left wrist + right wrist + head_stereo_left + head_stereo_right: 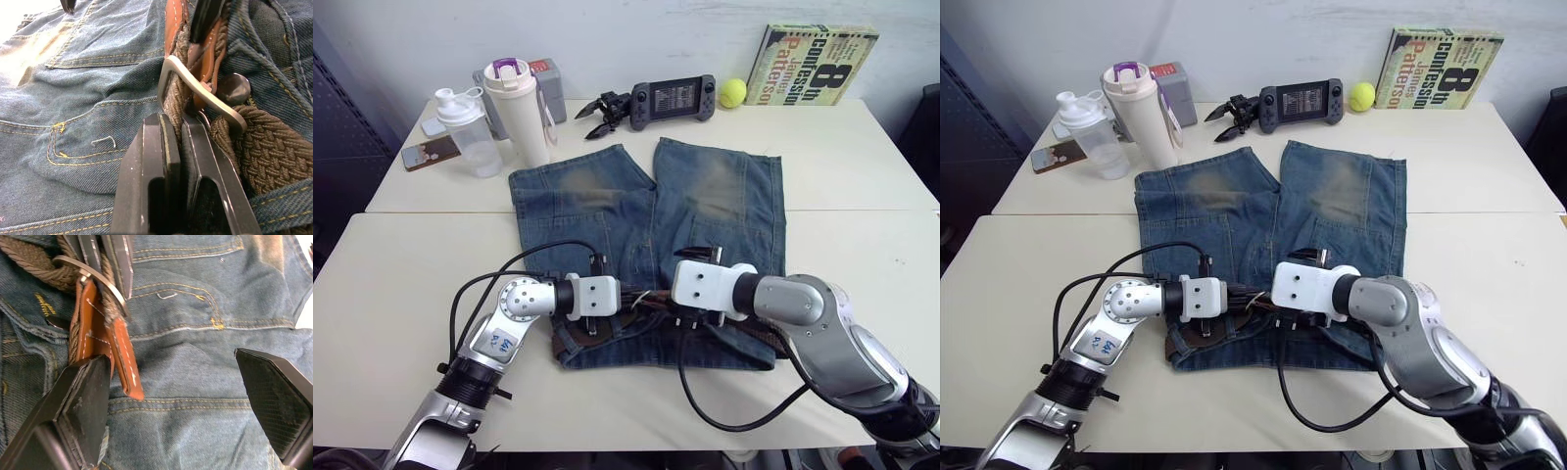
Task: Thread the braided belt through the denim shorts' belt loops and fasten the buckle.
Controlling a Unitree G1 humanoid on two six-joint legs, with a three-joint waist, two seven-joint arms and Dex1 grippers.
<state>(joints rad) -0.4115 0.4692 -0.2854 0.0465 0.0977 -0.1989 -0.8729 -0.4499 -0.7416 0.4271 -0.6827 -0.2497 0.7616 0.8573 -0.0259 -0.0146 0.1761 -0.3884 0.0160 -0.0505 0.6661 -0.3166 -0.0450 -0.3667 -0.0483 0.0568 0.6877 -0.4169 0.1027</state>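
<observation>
Left eye view: denim shorts (646, 245) on cream table (401, 284) | left pincer (176, 147) seemingly clamps braided belt (274, 152) | right pincer (186, 377) apart

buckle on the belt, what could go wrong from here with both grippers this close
1. The left gripper is shut on the braided belt right at the buckle; a tug could drag the strap back out.
2. The right gripper is open around the tan tip; closing may pinch the denim shorts too.

Both arms reach inward, wrists nearly meeting. The left gripper (178, 132) has its jaws pinched together on the brown braided belt (264, 147); the right gripper (186, 382) has its jaws spread wide.
</observation>
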